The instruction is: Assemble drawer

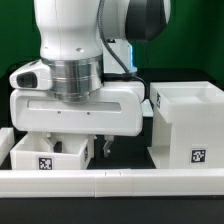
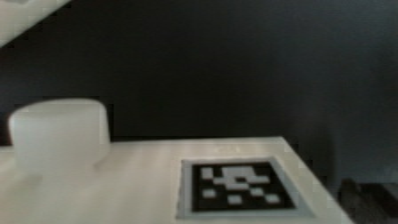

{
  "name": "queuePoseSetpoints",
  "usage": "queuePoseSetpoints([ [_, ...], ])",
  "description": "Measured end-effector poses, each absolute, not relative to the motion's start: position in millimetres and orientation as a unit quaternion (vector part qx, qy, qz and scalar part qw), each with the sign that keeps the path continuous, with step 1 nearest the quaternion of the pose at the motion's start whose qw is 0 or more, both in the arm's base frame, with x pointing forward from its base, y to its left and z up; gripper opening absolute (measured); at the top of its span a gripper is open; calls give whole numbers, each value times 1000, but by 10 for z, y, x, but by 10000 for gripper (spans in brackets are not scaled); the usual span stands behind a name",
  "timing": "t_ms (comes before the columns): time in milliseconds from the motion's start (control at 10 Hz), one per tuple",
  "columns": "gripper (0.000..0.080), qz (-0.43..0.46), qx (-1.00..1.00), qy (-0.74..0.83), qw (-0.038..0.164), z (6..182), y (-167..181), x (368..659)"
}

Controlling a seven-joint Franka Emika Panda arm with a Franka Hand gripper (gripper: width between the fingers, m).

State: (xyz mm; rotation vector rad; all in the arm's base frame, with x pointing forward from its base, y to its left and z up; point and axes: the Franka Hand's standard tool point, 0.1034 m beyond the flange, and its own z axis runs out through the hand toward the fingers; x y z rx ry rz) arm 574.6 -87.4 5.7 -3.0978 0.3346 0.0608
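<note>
In the exterior view my gripper (image 1: 85,148) hangs low over the right end of a shallow white drawer tray (image 1: 45,156) that lies at the exterior view's left with a square tag on its face. One light grey fingertip (image 1: 105,148) shows just outside the tray's right wall, well off the hand's centre, so the jaws stand apart. The other finger shows inside the tray. The tall white housing (image 1: 190,122) stands at the exterior view's right, with a tag low on its front. The wrist view shows the tray's face (image 2: 125,180) very close, with its round knob (image 2: 57,135) and its tag (image 2: 235,186). A fingertip shows at the lower right corner there.
A low white rail (image 1: 110,181) runs along the table's front edge. The black tabletop (image 1: 125,150) shows between tray and housing. The arm's bulk hides the back of the scene.
</note>
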Motion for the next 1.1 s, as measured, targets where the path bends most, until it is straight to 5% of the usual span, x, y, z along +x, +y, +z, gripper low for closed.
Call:
queuePoseSetpoints([
  [100, 649, 20, -994, 108, 12, 52, -888, 5741],
  [300, 395, 20, -994, 109, 12, 50, -893, 5739],
  [400, 395, 20, -994, 109, 12, 50, -889, 5739],
  [600, 83, 20, -994, 109, 12, 50, -889, 5739],
  [1100, 38, 21, -994, 107, 13, 57, -885, 5738],
])
